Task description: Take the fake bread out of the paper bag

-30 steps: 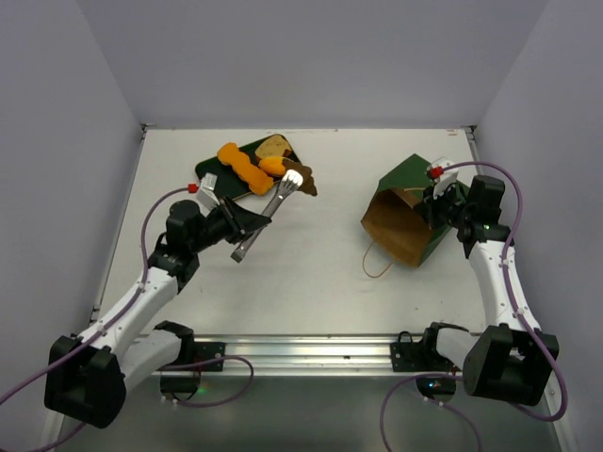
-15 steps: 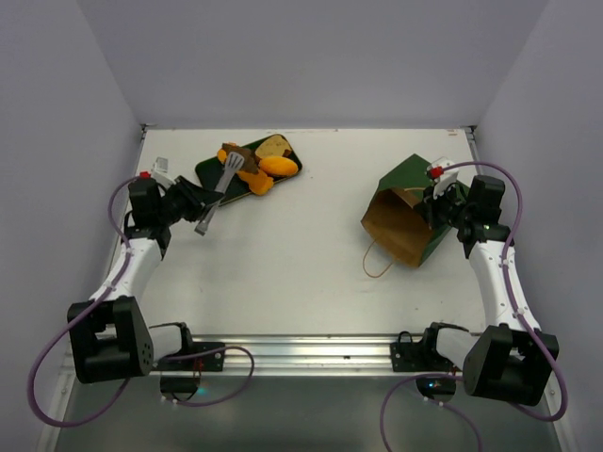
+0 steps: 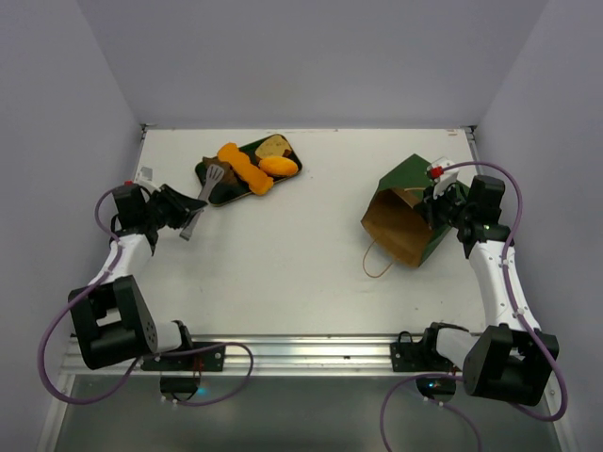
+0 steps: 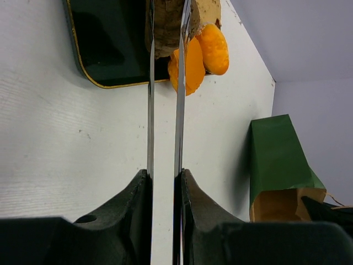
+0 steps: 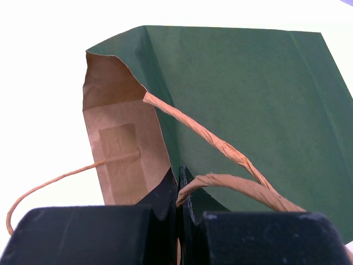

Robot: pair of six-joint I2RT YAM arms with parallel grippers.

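My left gripper is shut on a pair of metal tongs. The tong tips pinch a brown piece of fake bread over the left end of the dark green tray. On the tray lie a long orange twist, an orange roll and a tan slice. The paper bag lies tilted at the right, its brown mouth facing the near left. My right gripper is shut on the bag's rim and string handle.
A loose string handle trails from the bag's mouth onto the white table. Grey walls close in the left, right and back. The arm bases and a metal rail run along the near edge.
My left arm has swung left and back, carrying the tongs and brown piece from right of the tray to its left end. The right arm and bag have not moved.
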